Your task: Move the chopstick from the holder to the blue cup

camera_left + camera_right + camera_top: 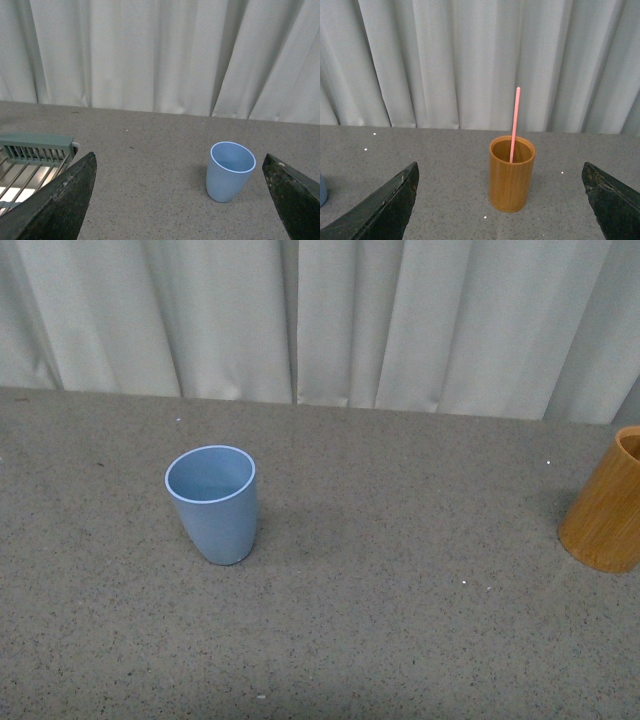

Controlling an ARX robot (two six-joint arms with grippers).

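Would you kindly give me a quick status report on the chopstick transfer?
Left pincer, right pincer open, empty. Chopstick standing in holder. Blue cup empty. Nothing seen blocking.

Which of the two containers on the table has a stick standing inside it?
The orange-brown holder: a pink chopstick stands in it and rises above its rim. The blue cup looks empty.

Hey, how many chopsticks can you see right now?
1: a pink chopstick standing in the orange-brown holder. The blue cup looks empty; more could lie hidden low inside the holder.
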